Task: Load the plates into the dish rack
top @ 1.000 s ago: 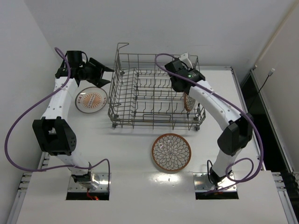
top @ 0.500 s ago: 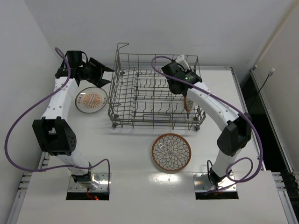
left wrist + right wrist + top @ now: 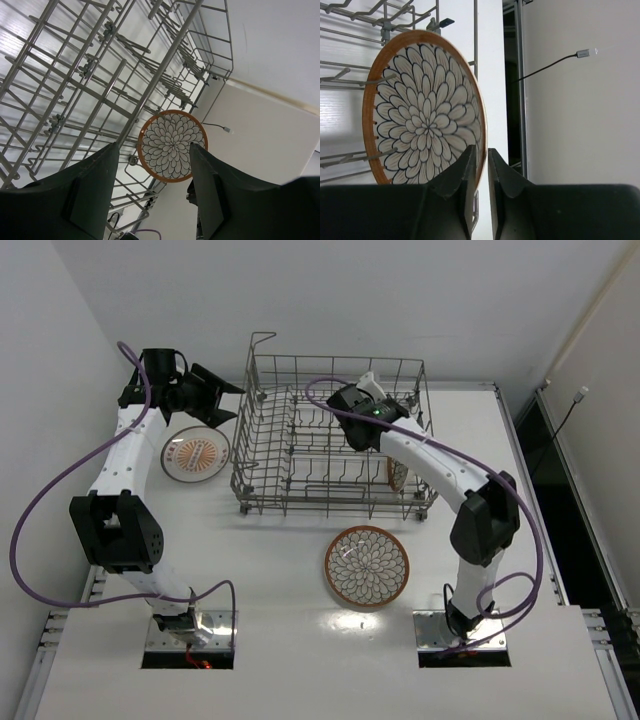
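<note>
No readable text, labels, brands or numbers in any view. The plates (image 3: 367, 566) carry only patterns, the dish rack (image 3: 335, 440) beside them is bare wire, and neither arm shows legible markings.

— How are the two arms built?
— White link shells with black joint housings on the left arm (image 3: 122, 472) and right arm (image 3: 452, 472); each tool is black.
— And the wiring?
— A purple cable (image 3: 40, 502) loops along each arm; a green light glows on the right wrist (image 3: 378, 411).
</note>
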Controlling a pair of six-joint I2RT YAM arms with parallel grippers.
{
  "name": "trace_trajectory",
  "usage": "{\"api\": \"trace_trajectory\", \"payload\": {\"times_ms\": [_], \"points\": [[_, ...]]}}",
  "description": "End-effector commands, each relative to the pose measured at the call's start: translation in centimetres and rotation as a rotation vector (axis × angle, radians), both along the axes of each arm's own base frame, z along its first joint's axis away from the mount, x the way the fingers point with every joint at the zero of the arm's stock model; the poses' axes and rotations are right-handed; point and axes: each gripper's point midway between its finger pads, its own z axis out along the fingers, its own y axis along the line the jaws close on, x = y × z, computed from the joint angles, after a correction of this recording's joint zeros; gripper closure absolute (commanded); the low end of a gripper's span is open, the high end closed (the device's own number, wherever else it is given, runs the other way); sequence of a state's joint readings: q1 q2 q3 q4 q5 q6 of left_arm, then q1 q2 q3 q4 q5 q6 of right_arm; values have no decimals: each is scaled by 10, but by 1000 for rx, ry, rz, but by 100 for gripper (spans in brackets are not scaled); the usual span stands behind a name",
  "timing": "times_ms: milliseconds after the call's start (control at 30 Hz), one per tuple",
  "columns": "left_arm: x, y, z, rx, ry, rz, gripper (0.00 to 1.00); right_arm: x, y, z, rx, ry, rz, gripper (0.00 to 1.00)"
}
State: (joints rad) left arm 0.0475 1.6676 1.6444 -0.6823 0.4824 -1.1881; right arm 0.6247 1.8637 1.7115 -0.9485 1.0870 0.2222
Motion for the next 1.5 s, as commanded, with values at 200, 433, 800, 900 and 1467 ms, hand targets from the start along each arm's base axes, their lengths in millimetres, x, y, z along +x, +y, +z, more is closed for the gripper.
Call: {"api": "trace_trajectory", "payload": {"times_ms": [200, 433, 800, 900, 1467], "points": [[-2, -1, 12, -16, -35, -6, 45, -7, 2, 56, 53, -118, -30, 49], [-3, -1, 8, -17, -26, -5, 45, -28, 7, 131, 399, -188, 22, 11], [-1, -1, -3, -18, 2, -5, 45, -193, 28, -16, 1165, 106, 82, 5], [1, -1, -8, -19, 12, -5, 45, -210, 15, -10, 1231, 34, 79, 0], [14, 0, -20, -13, 27, -10, 45, -275, 22, -144, 1326, 383, -138, 3]]}}
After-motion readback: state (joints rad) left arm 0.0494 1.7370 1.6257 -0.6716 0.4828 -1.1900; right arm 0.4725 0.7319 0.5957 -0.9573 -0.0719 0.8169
